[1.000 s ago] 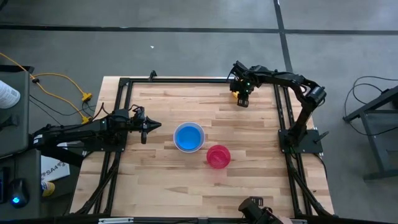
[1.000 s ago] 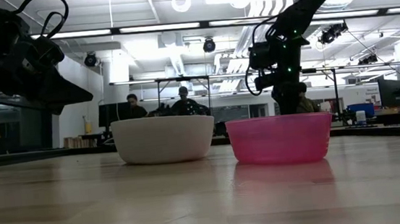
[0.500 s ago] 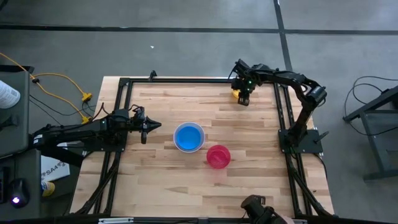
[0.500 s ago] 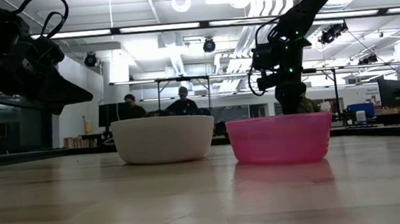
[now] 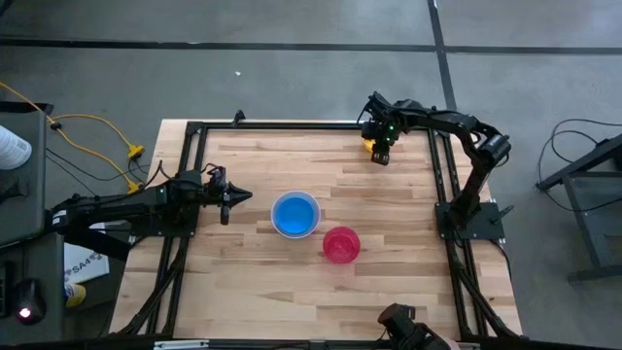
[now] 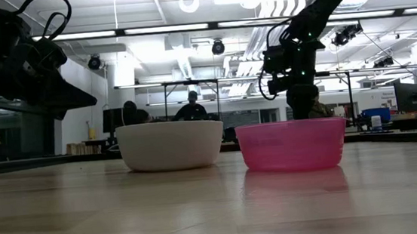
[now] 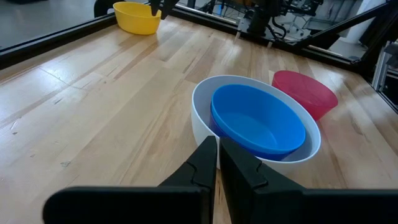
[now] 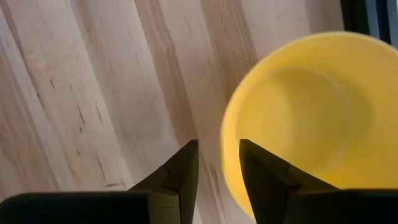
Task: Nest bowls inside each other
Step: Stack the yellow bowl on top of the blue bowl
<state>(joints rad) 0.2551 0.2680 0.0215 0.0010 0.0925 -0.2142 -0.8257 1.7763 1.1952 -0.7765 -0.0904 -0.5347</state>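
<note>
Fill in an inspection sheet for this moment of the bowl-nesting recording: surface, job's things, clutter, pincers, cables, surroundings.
Surface: wooden table in a black frame.
Job's things: blue bowl nested in the white bowl at mid-table; red bowl beside them, apart; yellow bowl near the far right corner. No purple bowl in view.
Clutter: nothing seen on the table.
Pincers: left pincer shut, empty, left of the white bowl; right pincer open, over the yellow bowl's rim, one finger to each side.
Cables: yellow cable on the floor left of the table; dark cables on the floor at right.
Surroundings: grey floor; people at desks behind the table.
</note>
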